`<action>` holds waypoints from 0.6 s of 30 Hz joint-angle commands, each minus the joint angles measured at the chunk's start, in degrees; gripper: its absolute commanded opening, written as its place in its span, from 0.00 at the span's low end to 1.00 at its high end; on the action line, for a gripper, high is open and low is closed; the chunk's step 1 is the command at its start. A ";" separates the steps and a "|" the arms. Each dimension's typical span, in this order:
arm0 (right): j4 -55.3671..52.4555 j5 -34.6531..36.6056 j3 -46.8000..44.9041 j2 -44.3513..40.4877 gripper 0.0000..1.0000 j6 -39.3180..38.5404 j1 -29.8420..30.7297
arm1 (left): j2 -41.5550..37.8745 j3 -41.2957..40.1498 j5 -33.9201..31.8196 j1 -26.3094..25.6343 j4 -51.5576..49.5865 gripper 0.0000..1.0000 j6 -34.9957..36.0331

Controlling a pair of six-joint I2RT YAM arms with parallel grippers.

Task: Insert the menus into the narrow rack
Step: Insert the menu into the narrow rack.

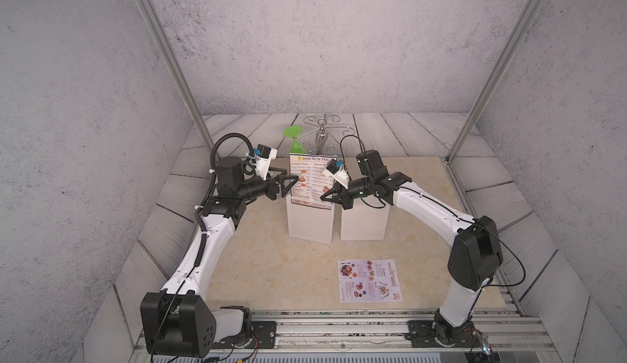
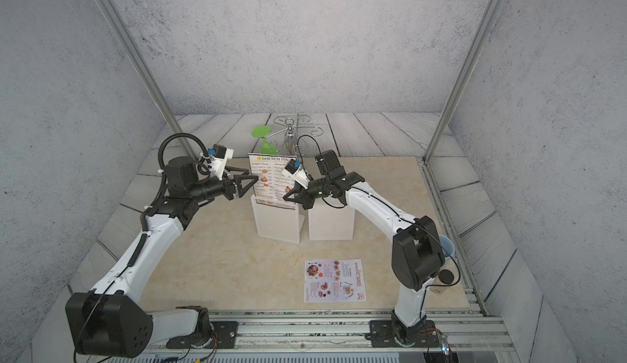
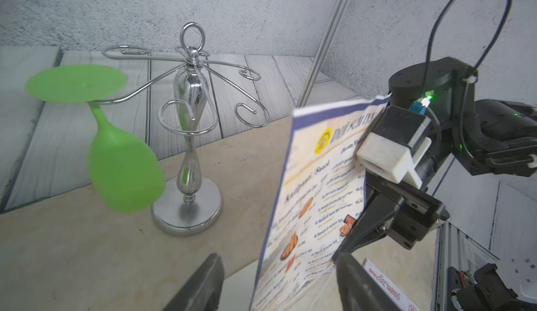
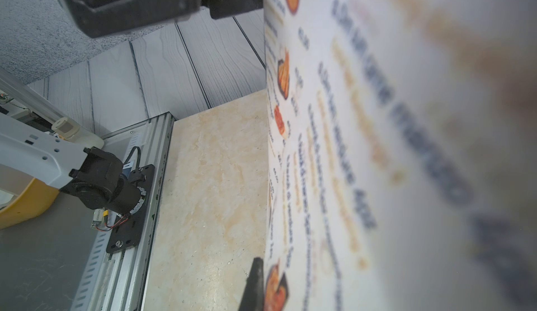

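While the right gripper [image 1: 325, 197] pinches the right edge of the upright DIM SUM INN menu [image 1: 307, 178], its foot seems to sit inside the white rack [image 1: 310, 223]; the left gripper [image 1: 291, 184] brackets the left edge, unclenched; the SPECIAL MENU [image 1: 369, 280] lies flat nearer, not yet inserted.

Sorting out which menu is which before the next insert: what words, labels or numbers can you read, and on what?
"DIM SUM INN": title at the top of the upright white menu, in both top views.
"SPECIAL MENU": red title on the lilac menu, in the left wrist view.
Dish lists and prices on both menus: too small or blurred to read.
No other readable text.
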 commanded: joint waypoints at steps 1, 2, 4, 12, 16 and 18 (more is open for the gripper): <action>-0.72 -1.69 1.49 1.32 0.00 -0.40 -0.19 | 0.34 1.88 4.05 0.95 2.36 0.64 1.60; -0.73 -1.69 1.56 1.41 0.00 -0.36 -0.19 | 0.61 2.00 4.52 1.08 2.92 0.63 1.41; -0.81 -1.69 1.67 1.62 0.00 -0.21 -0.14 | 1.23 2.61 5.22 1.17 3.16 0.62 1.09; -0.73 -2.13 1.32 1.63 0.00 -0.24 -0.10 | 4.08 5.17 6.84 1.43 3.33 0.53 0.94; -0.81 -2.22 1.39 1.68 0.00 -0.31 -0.10 | 5.35 6.62 7.44 1.56 2.98 0.47 1.04; -0.81 -2.13 1.34 1.66 0.00 -0.43 -0.10 | 5.78 7.17 7.67 1.61 2.72 0.45 1.04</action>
